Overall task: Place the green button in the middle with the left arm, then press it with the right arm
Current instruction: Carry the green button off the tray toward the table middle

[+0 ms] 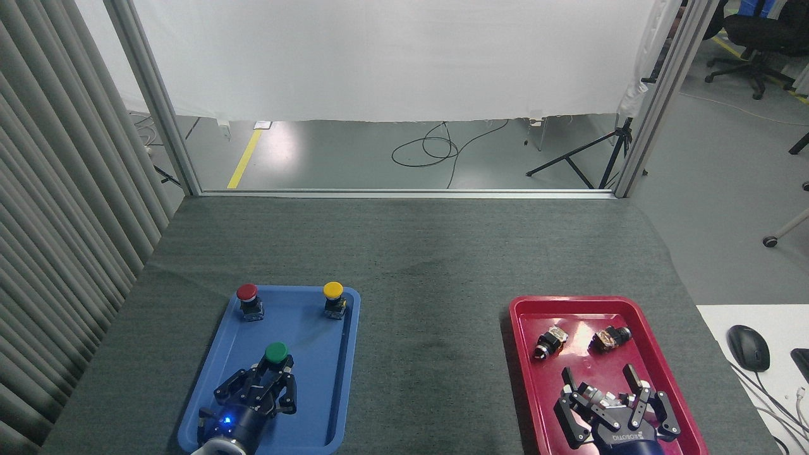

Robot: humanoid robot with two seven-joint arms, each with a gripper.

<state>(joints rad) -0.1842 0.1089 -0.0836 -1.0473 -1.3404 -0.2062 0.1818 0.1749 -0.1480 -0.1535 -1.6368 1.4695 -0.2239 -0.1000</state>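
— Where is the green button [276, 352]?
— In the blue tray [344, 379], the left hand [270, 379] shutting its fingers around the black body.
— Handling?
— Likely light, rigid; hold below the cap.

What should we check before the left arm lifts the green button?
1. Left gripper closed around the green button: ok, fingers flank its body.
2. Firm grip: cannot tell.
3. Button still in the blue tray: ok, not lifted.
4. Red button and yellow button out of the way: ok, at the far end.
5. Middle free: ok.
6. Right gripper open over the red tray: ok.
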